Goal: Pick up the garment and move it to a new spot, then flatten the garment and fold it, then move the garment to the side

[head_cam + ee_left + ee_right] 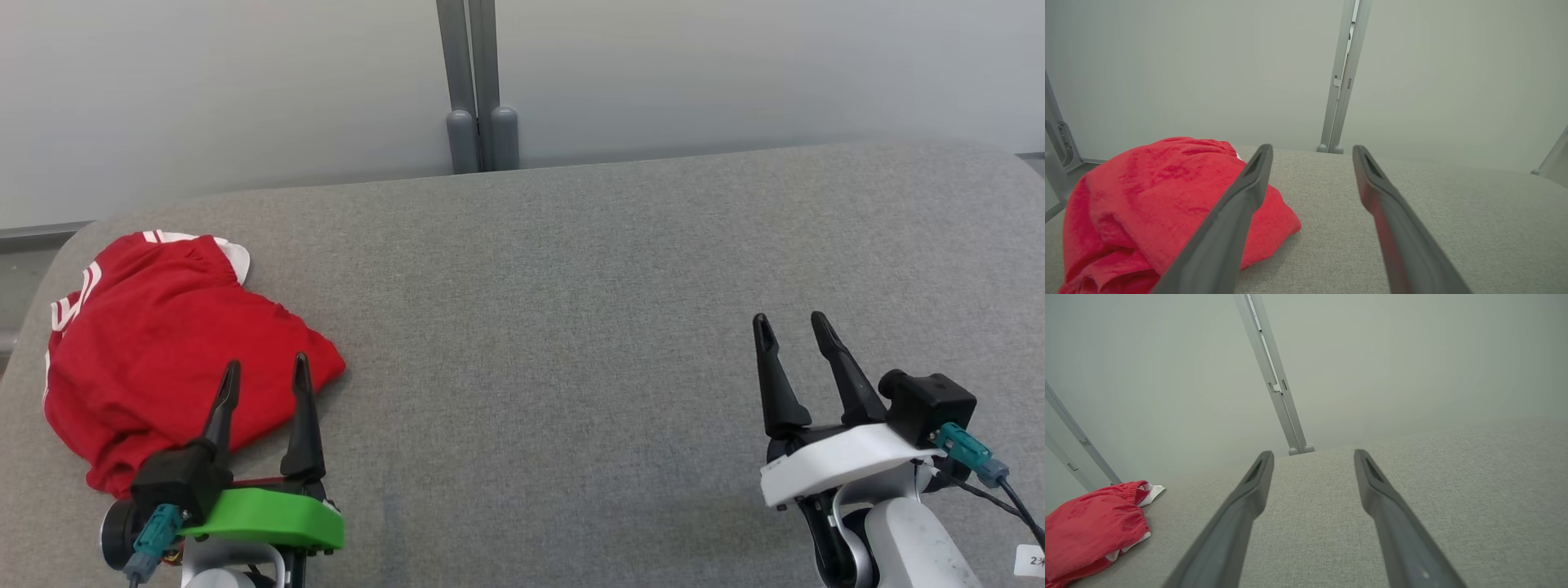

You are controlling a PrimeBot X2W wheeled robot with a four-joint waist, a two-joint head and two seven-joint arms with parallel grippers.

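**Inspector:** Left gripper (267,362): jaws spread wide, nothing between them. It sits at the near right edge of the garment (163,343). Neither finger touches the cloth.

**Clerk:** And the right gripper (789,317)?

**Inspector:** It is likewise parted and empty, well apart from the garment to its left.

**Clerk:** Condition of the garment?

**Inspector:** It is a crumpled red heap with white trim, lying on the grey pad (571,286). Bare pad stretches away to the garment's right.

**Clerk:** The step in hand?

**Inspector:** In my judgement it is the first pickup, not yet begun. I recommend shifting the left gripper over the bunched cloth and lowering it. It should close on a thick fold, not a thin edge. It should then lift until the trailing hem is off the pad before carrying rightward. A shallow pinch would likely slip.
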